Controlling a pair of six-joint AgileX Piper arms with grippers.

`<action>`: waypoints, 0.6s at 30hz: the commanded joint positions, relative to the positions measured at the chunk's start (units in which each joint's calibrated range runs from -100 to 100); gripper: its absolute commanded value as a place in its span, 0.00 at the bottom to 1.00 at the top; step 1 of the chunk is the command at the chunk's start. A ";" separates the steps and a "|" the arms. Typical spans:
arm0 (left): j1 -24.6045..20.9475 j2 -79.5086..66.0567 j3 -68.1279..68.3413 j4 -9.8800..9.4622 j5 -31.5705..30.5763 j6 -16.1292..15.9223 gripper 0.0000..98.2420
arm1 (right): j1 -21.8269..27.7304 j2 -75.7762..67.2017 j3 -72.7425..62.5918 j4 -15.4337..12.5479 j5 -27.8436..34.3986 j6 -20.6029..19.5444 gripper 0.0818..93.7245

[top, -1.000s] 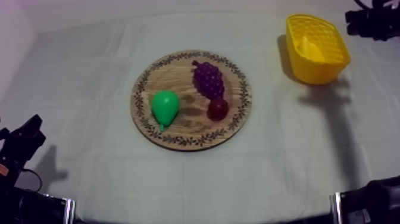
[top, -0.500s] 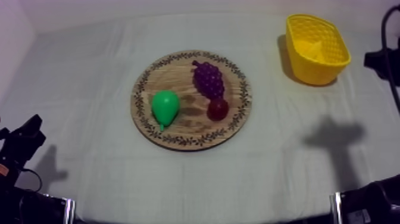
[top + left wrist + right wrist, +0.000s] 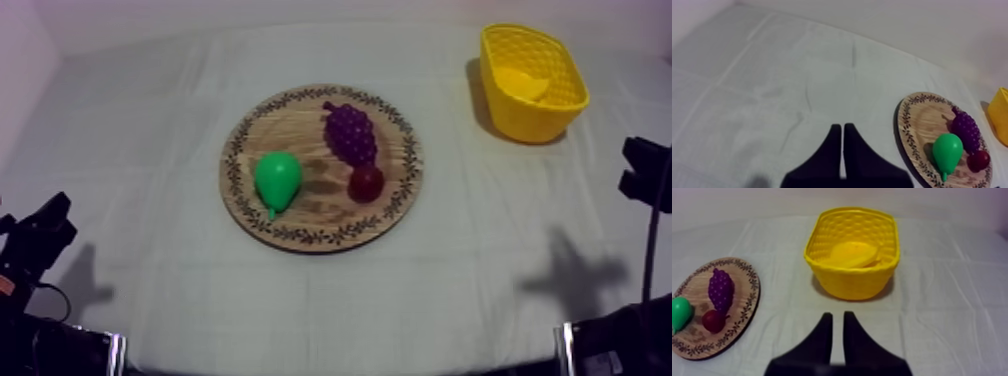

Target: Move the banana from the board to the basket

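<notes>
From above, the banana [image 3: 525, 82] lies inside the yellow basket [image 3: 530, 122], well apart from the wooden board [image 3: 290, 130]. Left wrist: the left gripper [image 3: 842, 129] is pressed together, holding nothing. Right wrist: the right gripper [image 3: 838, 317], slightly spread, faces the yellow basket.

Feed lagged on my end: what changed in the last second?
The right gripper drew back from beside the basket toward its own side, holding nothing. The banana is in the basket as before; the pear, grapes, small red fruit, board and left gripper stayed put.
</notes>
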 commanded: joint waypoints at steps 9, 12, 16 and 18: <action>-0.02 -0.01 0.01 -0.02 -0.01 -0.02 0.00 | 3.98 -13.68 8.60 -4.83 0.36 6.31 0.04; -0.02 -0.01 0.01 -0.02 -0.01 -0.01 0.00 | 4.22 -14.19 11.79 -4.82 -1.21 6.68 0.04; -0.02 -0.01 0.01 -0.02 -0.01 0.00 0.00 | 4.04 -14.39 16.22 -3.77 -3.26 5.42 0.05; -0.02 -0.01 0.01 -0.02 -0.01 -0.01 0.00 | 3.24 -14.40 17.26 -2.84 -3.34 4.18 0.05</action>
